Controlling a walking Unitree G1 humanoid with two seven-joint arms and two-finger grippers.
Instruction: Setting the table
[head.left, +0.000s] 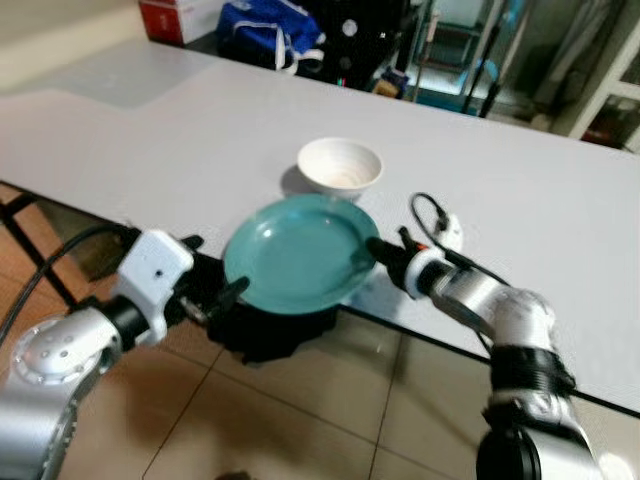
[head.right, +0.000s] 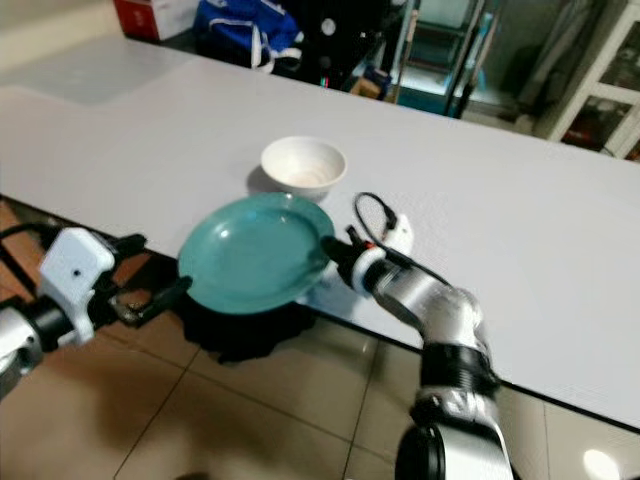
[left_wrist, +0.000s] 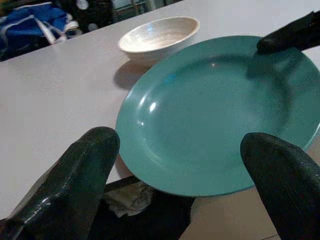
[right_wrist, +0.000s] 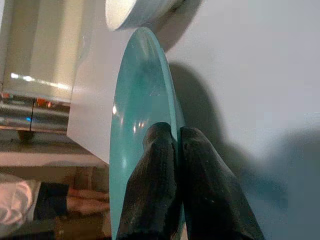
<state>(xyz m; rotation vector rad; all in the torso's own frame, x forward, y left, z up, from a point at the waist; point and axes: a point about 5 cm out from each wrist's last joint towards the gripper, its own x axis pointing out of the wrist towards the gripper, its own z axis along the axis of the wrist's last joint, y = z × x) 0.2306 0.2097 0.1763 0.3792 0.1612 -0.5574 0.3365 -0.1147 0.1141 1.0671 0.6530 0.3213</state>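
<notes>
Long pale grey table (head.left: 560, 230) with a smooth matte top, running diagonally across the view. Beneath and before it, floor of glossy brown square tiles (head.left: 330, 400) with dark grout lines, reflecting light. Dark metal table leg (head.left: 30, 255) at the left edge. Beyond the far edge: blue fabric bag with white straps (head.left: 270, 30), red and white box (head.left: 175, 18), dark metal-framed rack (head.left: 460, 50), white frame (head.left: 610, 70) at far right.
</notes>
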